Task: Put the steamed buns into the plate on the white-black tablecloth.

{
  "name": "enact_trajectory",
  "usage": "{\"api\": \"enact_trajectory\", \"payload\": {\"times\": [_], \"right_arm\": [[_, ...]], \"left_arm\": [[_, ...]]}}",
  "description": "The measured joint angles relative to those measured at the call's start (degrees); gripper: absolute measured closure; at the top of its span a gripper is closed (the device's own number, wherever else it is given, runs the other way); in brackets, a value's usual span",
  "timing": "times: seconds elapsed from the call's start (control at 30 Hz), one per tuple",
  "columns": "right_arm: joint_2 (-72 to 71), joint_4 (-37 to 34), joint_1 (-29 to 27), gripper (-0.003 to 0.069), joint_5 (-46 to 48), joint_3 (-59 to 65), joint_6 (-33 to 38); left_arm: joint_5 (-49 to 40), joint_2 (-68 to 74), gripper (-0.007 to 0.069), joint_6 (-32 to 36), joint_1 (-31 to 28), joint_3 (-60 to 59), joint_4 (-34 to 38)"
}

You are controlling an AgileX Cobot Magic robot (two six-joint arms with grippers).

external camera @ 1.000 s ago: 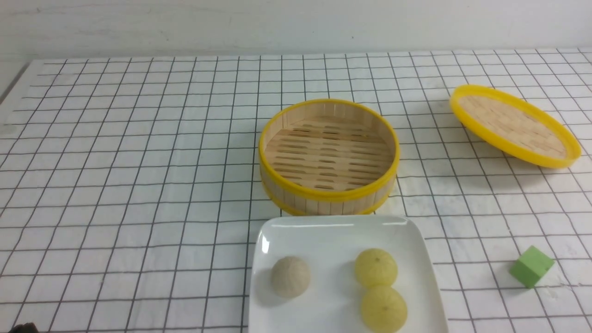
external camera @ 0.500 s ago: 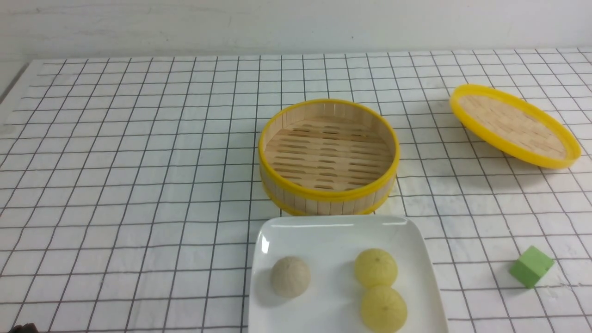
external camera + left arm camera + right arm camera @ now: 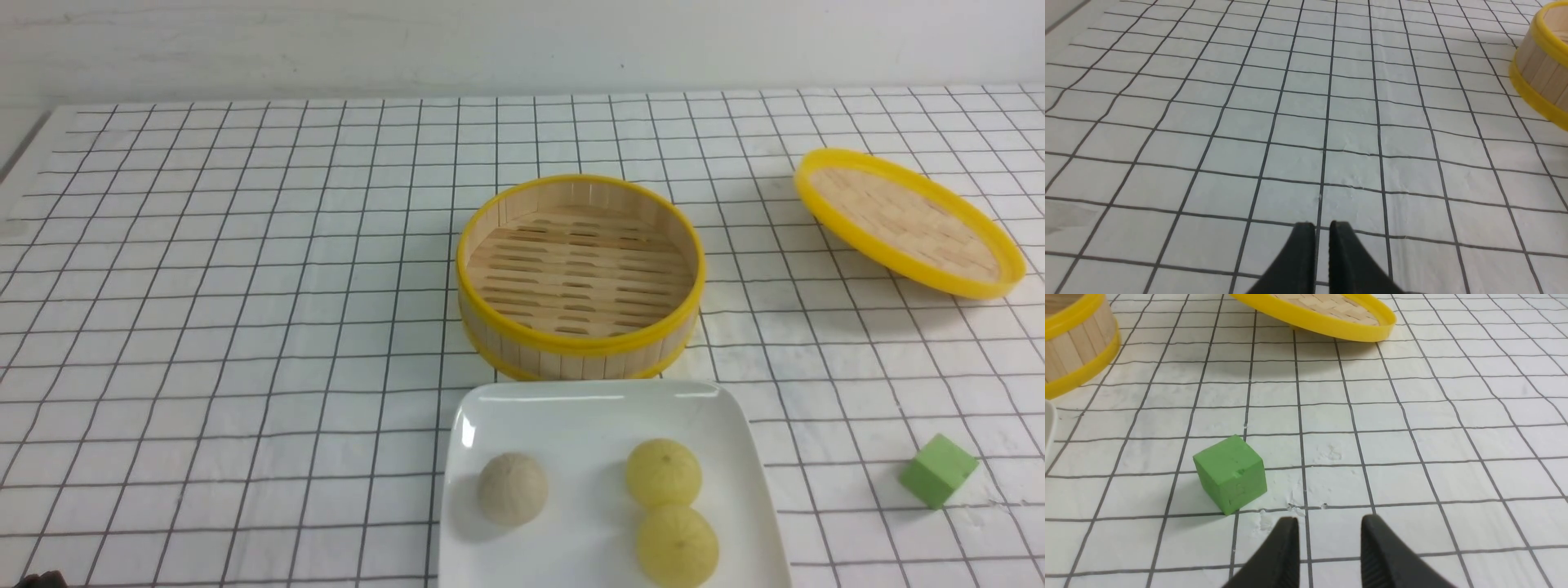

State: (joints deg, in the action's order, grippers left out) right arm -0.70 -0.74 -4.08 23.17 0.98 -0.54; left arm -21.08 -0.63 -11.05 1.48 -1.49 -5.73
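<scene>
1. Plate (image 3: 604, 408): white, square, at the near edge of the white-black tablecloth (image 3: 245, 327) in the front view, just in front of the bamboo steamer basket (image 3: 580, 269); near rim cut off by the frame.
2. Steamed buns: all three sit on the plate. Beige bun (image 3: 512, 487) on its left half. Two yellow-green buns on the right half: far one (image 3: 663, 471), near one (image 3: 678, 545), touching or almost touching each other. The beige one sits well apart from them.
3. Steamer basket: nothing inside, slatted floor visible, upright, yellow rim.
4. Steamer lid (image 3: 908, 220): far right on the cloth, tilted, woven side showing.
5. Green cube (image 3: 937, 469): on the cloth right of the plate, well apart from it.
6. Left gripper (image 3: 1322, 228): fingers nearly together, only a narrow slit between the tips, pinching nothing. Over bare cloth, steamer basket wall at the frame edge.
7. Right gripper (image 3: 1329, 524): jaws spread, a clear gap, nothing between them. Over the cloth with the green cube near one fingertip, not touching.
8. Only a dark bit of the left arm shows in the front view, at the bottom left corner.
</scene>
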Motion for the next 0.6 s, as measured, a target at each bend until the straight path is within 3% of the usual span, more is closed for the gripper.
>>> {"api": "enact_trajectory", "payload": {"times": [0.6], "right_arm": [[0.0, 0.0, 0.0, 0.042, 0.0, 0.0, 0.0]], "left_arm": [[-0.06, 0.0, 0.0526, 0.0, 0.0, 0.0, -0.11]]}}
